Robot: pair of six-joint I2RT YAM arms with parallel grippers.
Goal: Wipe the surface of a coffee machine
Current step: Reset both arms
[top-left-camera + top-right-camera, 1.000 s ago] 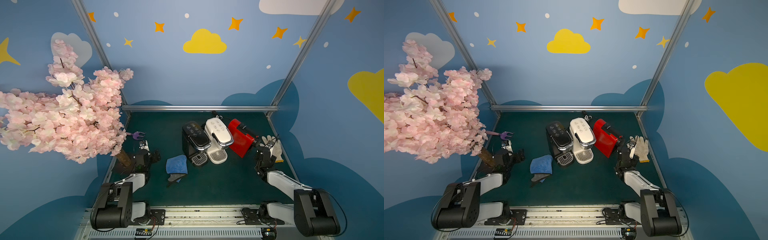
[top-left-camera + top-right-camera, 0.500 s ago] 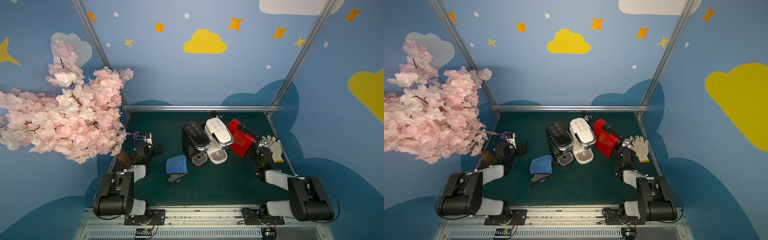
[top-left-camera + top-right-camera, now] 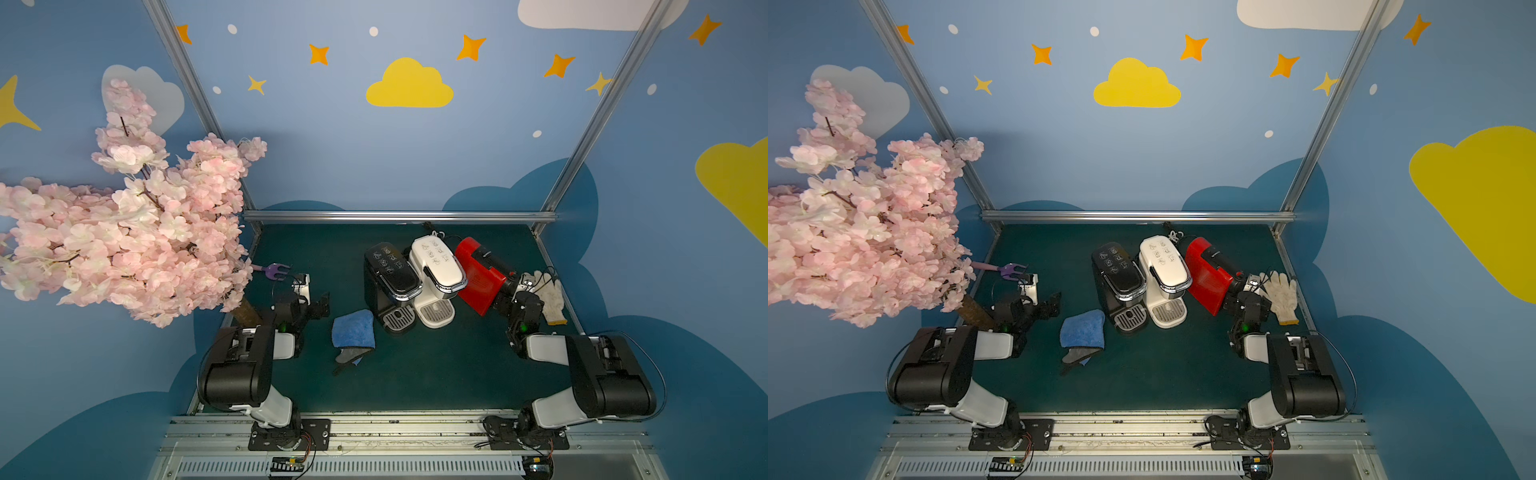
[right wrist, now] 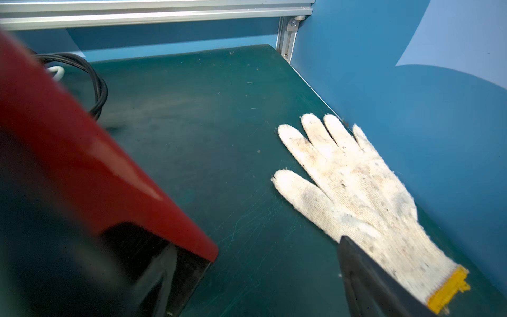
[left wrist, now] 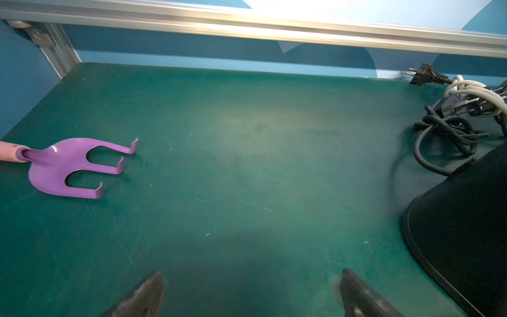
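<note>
Three coffee machines stand side by side mid-table in both top views: black (image 3: 390, 276), white (image 3: 436, 268) and red (image 3: 478, 276). A blue cloth (image 3: 353, 330) lies flat in front of the black one, untouched. My left gripper (image 3: 314, 303) hovers low just left of the cloth, open and empty; in the left wrist view the left gripper (image 5: 251, 285) frames bare mat, with the black machine (image 5: 466, 233) beside it. My right gripper (image 3: 512, 300) sits at the red machine's outer side, open; in the right wrist view the right gripper (image 4: 258, 269) has the red machine (image 4: 68, 142) beside one finger.
A purple plastic fork (image 5: 68, 164) lies on the green mat (image 5: 247, 164) near the pink blossom tree (image 3: 124, 232) at the left edge. A white work glove (image 4: 351, 186) lies against the right wall. Power cords (image 5: 455, 120) are bundled behind the machines.
The left gripper has edged slightly inward toward the cloth. The right gripper has shifted from the glove toward the red machine, and its jaws have spread wider.
</note>
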